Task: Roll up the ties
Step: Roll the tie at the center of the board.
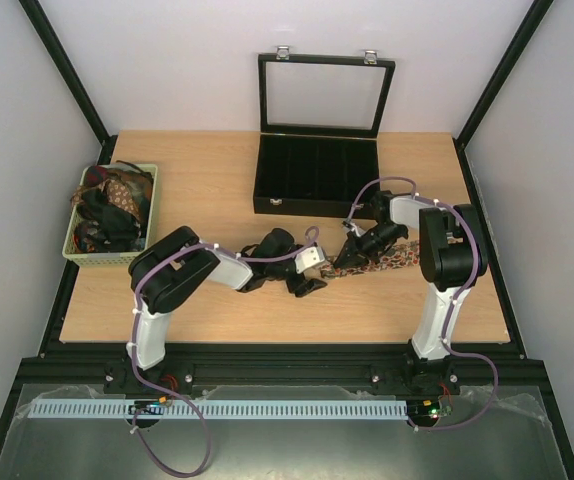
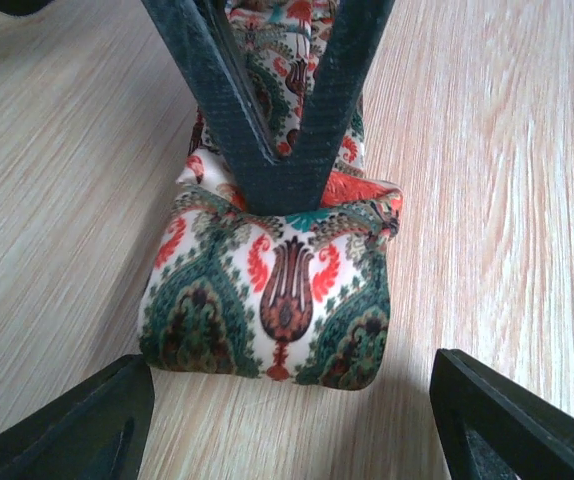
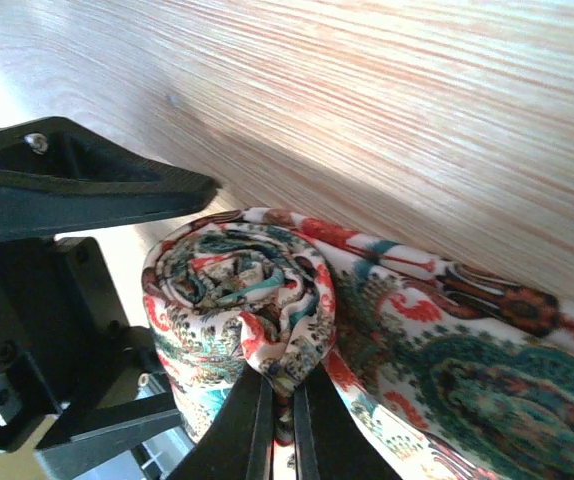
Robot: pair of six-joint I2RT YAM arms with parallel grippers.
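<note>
One tie, white with green and red paisley, lies on the table with its left end wound into a roll. My right gripper is shut on the outer layers of that roll, pinching the fabric from the side; in the left wrist view its fingers form a dark V over the roll. My left gripper is open just short of the roll, its fingers wide apart with nothing between them. In the top view the left gripper and the right gripper meet at the tie's rolled end.
A green basket with more ties stands at the left edge. A black compartmented case with its glass lid raised sits at the back centre. The tie's unrolled length runs right toward the right arm's base.
</note>
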